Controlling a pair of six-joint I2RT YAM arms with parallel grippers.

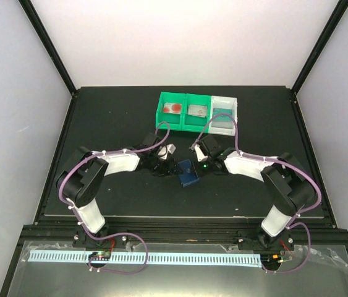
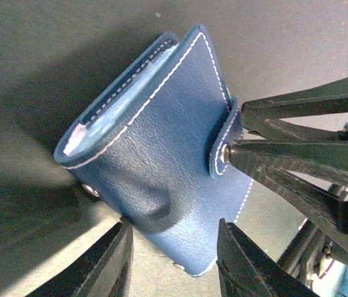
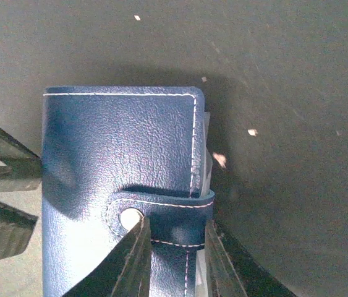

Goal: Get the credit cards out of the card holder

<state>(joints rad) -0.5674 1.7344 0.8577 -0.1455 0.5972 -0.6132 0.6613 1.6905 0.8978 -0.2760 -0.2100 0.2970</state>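
The navy card holder (image 1: 188,175) stands folded on the black table between both grippers, its snap strap fastened. My left gripper (image 2: 174,224) has its fingers on either side of the card holder's (image 2: 161,142) lower corner, touching it. My right gripper (image 3: 175,223) has its fingers apart on either side of the strap of the card holder (image 3: 118,142), just beside the snap. A pale edge (image 2: 78,133) shows inside the fold; whether it is a card I cannot tell. Three credit cards lie in the back trays: white with red circles (image 1: 172,108), greyish (image 1: 197,111), teal (image 1: 222,114).
A green two-compartment tray (image 1: 161,117) and a white tray (image 1: 235,102) stand side by side at the back of the table. Both forearms angle inward from the near corners. Black frame posts rise at the table's back corners.
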